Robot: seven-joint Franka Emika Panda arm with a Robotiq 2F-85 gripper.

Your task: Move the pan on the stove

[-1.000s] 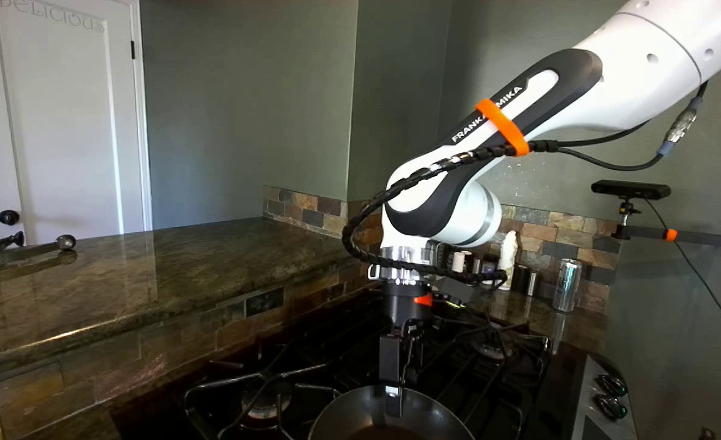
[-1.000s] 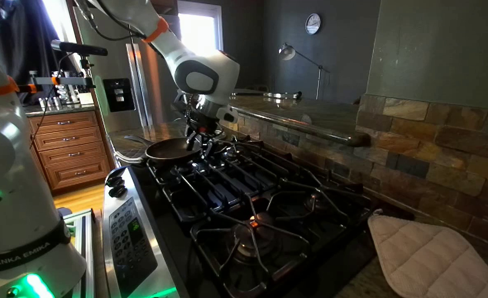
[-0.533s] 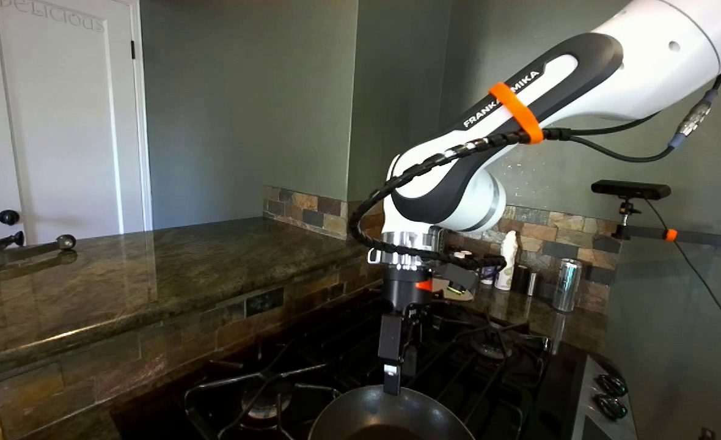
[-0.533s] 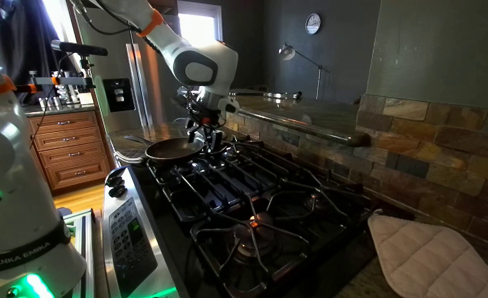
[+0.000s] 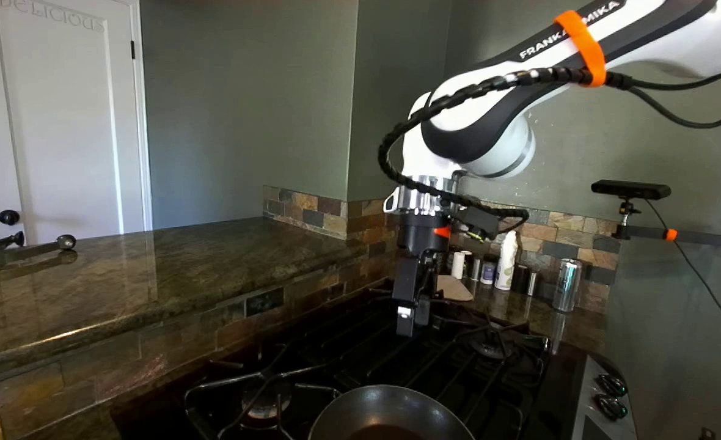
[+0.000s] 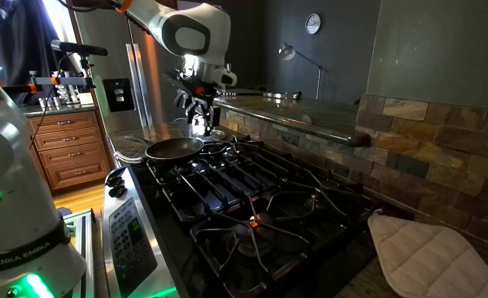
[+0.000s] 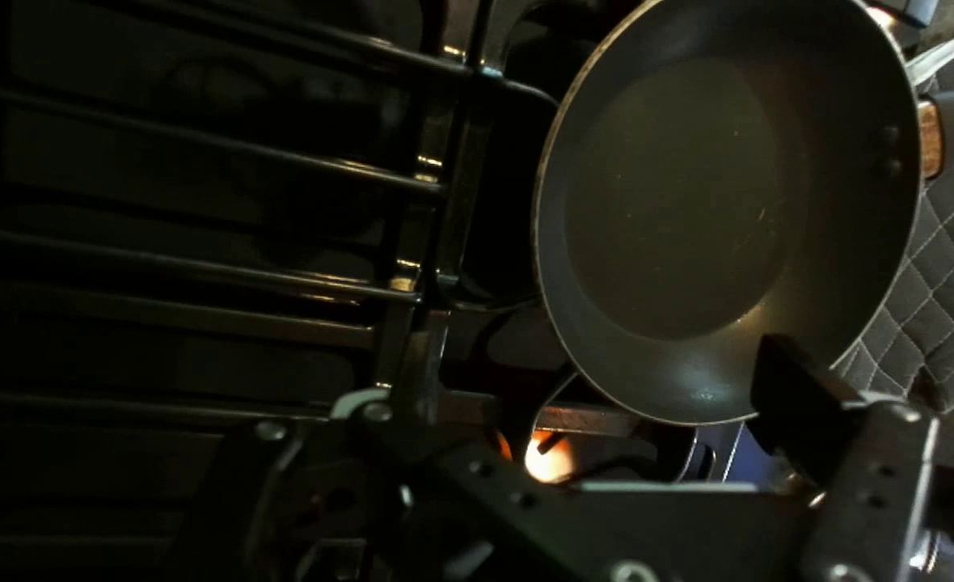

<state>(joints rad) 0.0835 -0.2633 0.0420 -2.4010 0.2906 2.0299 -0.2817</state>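
The dark, shallow pan (image 5: pixel 391 409) sits upright on the grate at one end of the black gas stove (image 6: pixel 227 186). It shows whole in an exterior view (image 6: pixel 175 148), its handle pointing away from the burners. The wrist view looks down into the empty pan (image 7: pixel 679 194). My gripper (image 5: pixel 413 325) is above the stove, beside the pan and higher than its rim. It also shows in an exterior view (image 6: pixel 203 120), fingers apart, with nothing between them. In the wrist view one dark fingertip overlaps the pan's edge. The other fingertip is too dark to make out.
A raised stone countertop (image 5: pixel 171 269) with a tiled wall runs along the stove. A pale quilted pot holder (image 6: pixel 434 252) lies at the near end. A grey quilted cloth (image 7: pixel 946 275) lies by the pan's handle. Bottles and a steel canister (image 5: pixel 567 284) stand behind.
My gripper has risen from the pan's far rim, where its fingers reached around the edge, and moved up and away from it. The pan has stayed in place.
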